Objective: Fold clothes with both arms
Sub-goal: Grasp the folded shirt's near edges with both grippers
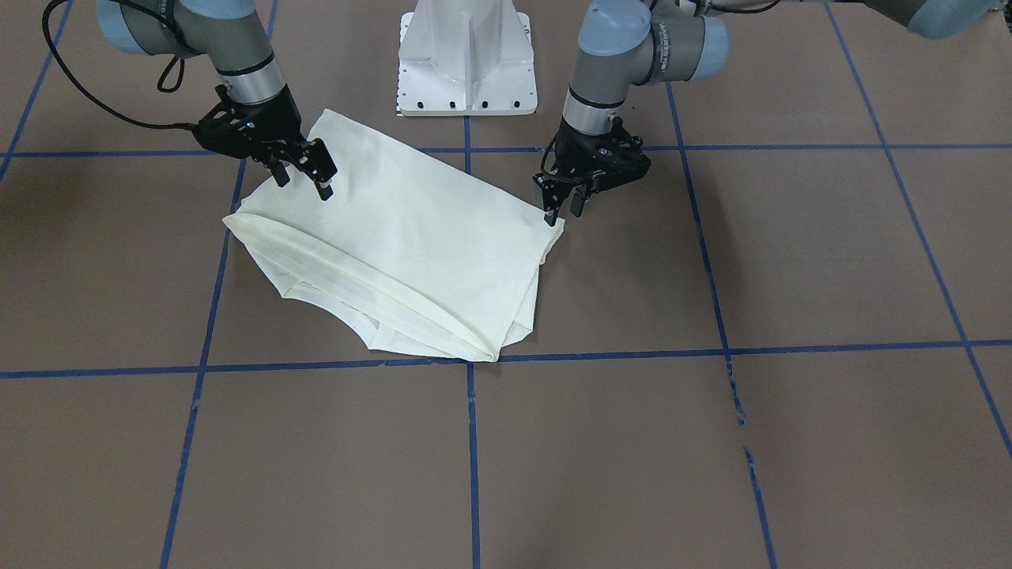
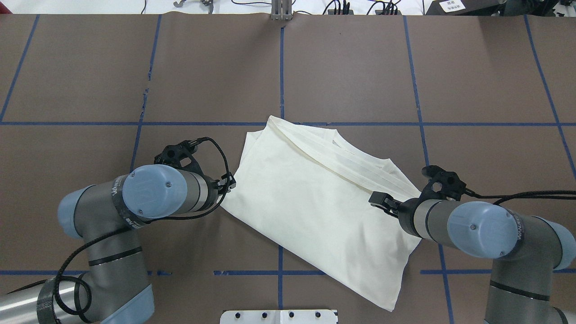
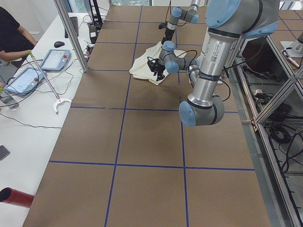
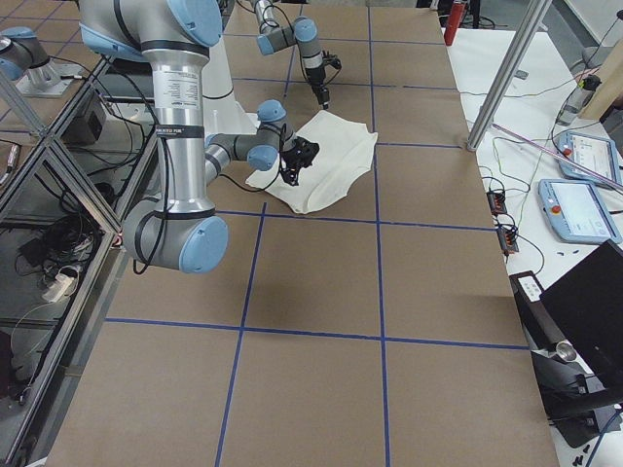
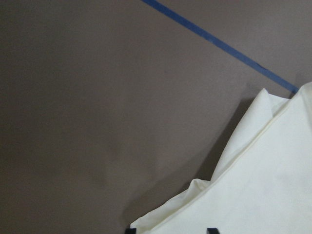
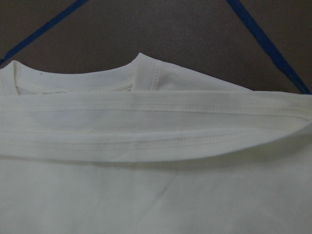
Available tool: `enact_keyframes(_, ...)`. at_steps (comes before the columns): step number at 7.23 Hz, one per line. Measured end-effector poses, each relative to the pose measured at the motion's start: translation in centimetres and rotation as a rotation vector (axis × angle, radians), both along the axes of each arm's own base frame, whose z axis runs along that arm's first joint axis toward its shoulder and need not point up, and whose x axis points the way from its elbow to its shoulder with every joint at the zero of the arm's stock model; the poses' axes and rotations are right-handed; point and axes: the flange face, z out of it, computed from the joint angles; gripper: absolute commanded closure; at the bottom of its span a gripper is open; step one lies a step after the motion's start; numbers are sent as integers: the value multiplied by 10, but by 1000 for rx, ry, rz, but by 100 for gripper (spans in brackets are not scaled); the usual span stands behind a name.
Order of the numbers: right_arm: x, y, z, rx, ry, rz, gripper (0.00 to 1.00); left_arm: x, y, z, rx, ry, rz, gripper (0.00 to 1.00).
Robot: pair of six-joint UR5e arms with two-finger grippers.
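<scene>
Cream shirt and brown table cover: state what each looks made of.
Cream-white folded shirt: soft knit, probably cotton jersey, matte; the right wrist view shows a stitched neckband and twin rows of hem stitching. Brown table cover: smooth matte sheet, perhaps paper or thin board; flat, no weave visible, marked with blue tape lines.

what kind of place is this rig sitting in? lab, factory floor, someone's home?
Most likely a robotics lab set up for data collection. The table is marked with a blue tape grid, two teach pendants lie off to its side, and a person sits next to aluminium framing.
</scene>
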Motion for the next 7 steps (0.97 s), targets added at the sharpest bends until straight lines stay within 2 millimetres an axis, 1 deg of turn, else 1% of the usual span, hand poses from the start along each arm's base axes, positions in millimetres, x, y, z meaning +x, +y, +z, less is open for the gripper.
enact_keyframes(3,1,-14,0,12,5,22,0,14,10,6,-6,-13,23,47)
enact_keyframes(5,1,-17,-1,14,3,26,0,22,15,11,-7,-21,38,56)
enact_keyframes(6,1,-17,-1,14,3,27,0,24,16,13,-8,-24,40,68)
enact_keyframes(7,1,-17,-2,14,2,28,0,26,15,13,-8,-25,40,85)
